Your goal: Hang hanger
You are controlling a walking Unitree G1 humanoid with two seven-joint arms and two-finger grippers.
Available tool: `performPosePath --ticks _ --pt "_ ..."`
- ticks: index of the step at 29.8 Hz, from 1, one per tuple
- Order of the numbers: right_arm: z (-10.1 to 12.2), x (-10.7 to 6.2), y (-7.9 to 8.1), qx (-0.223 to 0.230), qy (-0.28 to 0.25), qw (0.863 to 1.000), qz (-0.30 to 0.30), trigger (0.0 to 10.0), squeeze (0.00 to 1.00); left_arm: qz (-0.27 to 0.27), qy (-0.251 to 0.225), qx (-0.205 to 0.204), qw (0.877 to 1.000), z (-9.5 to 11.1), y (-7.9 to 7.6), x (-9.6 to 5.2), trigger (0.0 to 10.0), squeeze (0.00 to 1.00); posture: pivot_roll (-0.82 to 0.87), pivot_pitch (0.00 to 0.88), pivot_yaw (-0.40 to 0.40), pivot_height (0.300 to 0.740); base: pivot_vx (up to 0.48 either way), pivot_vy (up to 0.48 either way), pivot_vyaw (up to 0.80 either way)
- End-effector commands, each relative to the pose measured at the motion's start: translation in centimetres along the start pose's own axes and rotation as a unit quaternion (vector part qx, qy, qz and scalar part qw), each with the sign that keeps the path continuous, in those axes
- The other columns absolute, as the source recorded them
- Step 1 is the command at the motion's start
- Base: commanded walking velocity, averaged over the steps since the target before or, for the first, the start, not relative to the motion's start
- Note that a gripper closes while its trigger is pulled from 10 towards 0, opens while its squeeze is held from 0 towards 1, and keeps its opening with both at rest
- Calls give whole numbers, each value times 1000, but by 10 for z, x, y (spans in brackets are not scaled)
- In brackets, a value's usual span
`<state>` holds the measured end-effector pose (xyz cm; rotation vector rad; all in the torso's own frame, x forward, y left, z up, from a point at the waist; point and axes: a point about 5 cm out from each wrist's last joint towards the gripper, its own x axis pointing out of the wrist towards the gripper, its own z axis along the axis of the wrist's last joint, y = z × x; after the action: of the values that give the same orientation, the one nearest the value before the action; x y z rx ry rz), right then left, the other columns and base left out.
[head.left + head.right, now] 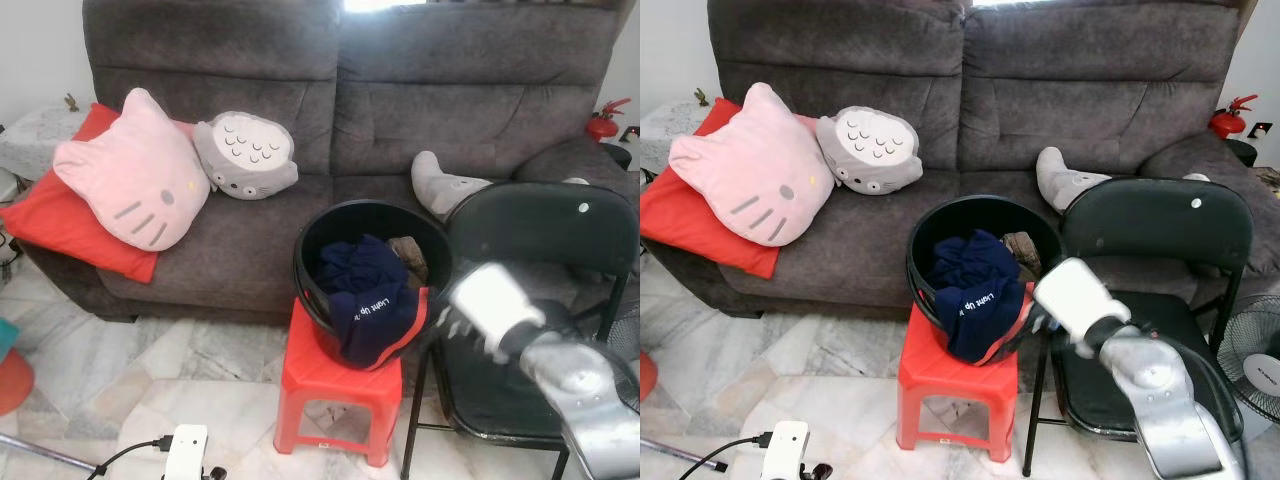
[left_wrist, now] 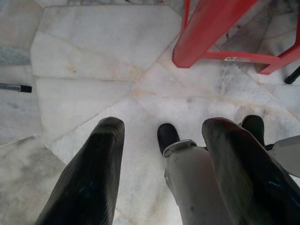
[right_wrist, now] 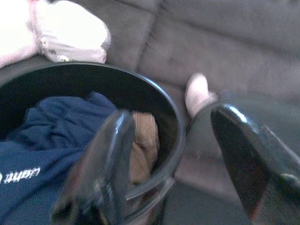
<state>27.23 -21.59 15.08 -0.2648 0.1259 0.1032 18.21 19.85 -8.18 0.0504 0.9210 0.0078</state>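
Black fingers [image 3: 117,164] spread beside bucket [image 1: 318,232] rim.

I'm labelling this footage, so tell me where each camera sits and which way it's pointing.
Left eye view: on the head, looking forward and down at the black bucket on the red stool before the sofa; right arm showing.
Right eye view: same scene.
Left wrist view: facing the marble floor, left gripper open.
Right wrist view: facing the bucket, right gripper open.
Shared: bucket, navy garment, stool.
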Motion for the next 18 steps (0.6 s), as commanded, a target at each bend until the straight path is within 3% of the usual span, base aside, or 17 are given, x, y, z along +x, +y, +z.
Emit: performPosePath --ticks 1,6,10,13,18 --pt "-17 -1 -9 69 39 996 -36 10000 0 -1 10 6 1000 -4 0 -1 10000 0 -81 0 0 740 0 0 0" --pt "-35 1 7 161 72 984 -25 10000 0 0 10 9 1000 -4 1 -1 10000 0 -75 0 -1 740 0 0 0" --pt "-44 2 19 208 98 973 -15 10000 0 0 9 9 1000 -4 1 -1 10000 0 -73 0 0 740 0 0 0" --pt "-59 2 30 228 147 962 16 10000 0 0 10 11 1000 -4 1 -1 10000 0 -74 0 1 740 0 0 0" --pt "-66 0 43 240 164 955 58 10000 0 0 10 13 1000 -4 1 -1 10000 0 -71 0 -1 740 0 0 0"
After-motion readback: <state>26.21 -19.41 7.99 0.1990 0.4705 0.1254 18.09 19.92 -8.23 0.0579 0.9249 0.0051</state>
